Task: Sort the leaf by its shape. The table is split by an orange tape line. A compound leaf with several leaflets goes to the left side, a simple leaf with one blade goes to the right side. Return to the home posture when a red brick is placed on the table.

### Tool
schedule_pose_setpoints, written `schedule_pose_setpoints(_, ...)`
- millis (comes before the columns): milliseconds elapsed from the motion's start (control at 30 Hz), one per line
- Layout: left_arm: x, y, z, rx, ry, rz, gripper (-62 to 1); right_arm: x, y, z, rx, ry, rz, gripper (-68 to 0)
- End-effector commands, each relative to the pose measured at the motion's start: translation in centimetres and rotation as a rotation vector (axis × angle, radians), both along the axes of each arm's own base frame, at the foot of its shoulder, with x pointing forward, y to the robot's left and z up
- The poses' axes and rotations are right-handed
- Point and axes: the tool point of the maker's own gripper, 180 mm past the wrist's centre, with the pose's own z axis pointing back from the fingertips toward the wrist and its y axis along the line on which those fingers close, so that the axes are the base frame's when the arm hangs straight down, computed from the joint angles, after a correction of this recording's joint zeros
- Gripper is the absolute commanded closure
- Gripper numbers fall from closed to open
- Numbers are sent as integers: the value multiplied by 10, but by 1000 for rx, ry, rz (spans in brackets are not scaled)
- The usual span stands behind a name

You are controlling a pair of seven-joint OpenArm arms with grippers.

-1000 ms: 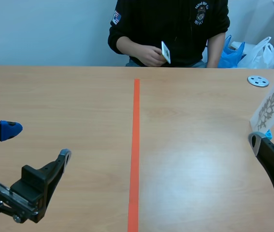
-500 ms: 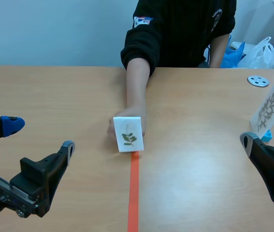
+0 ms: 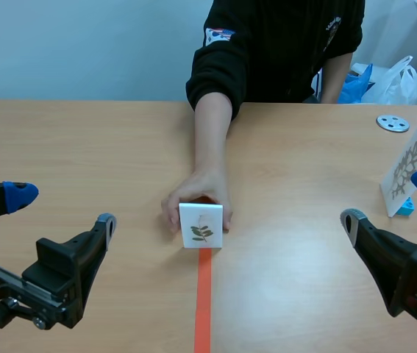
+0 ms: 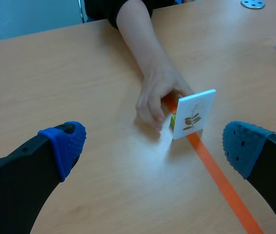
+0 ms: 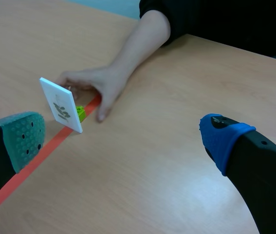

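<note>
Hanging low at the near edge of the light wooden table [image 3: 105, 140], the left gripper [image 4: 153, 143] and right gripper [image 5: 124, 135] were both spread wide, holding nothing. Between and ahead of them, a white card printed with a several-leaflet green sprig [image 3: 201, 226] stood upright on the orange tape line [image 3: 203, 309], on a small green block [image 5: 81, 113]. A person's hand [image 3: 193, 197] touched the card from behind. Farther right stood a second white leaf card [image 3: 410, 168], with a grey perforated metal disc [image 3: 393, 123] beyond it.

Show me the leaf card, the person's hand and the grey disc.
leaf card [image 3: 201, 226], scene view, middle of its face.
person's hand [image 4: 153, 97], left wrist view, its back.
grey disc [image 3: 393, 123], scene view, its middle.
</note>
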Motion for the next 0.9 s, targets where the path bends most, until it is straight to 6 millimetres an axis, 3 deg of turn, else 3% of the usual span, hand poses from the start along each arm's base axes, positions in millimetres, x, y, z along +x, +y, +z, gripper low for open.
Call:
schedule_pose_setpoints(0, 2, -3, 8, 3, -20, -17, -602, 4, 1, 13, -5, -45, 22, -679)
schedule_pose_setpoints(567, 1, -4, 9, 44, -39, -48, -602, 4, 7, 10, -43, -40, 69, -679)
schedule_pose_setpoints(867, -1, -7, 5, 46, -17, -69, -602, 12, 25, -15, -34, -5, 102, -679)
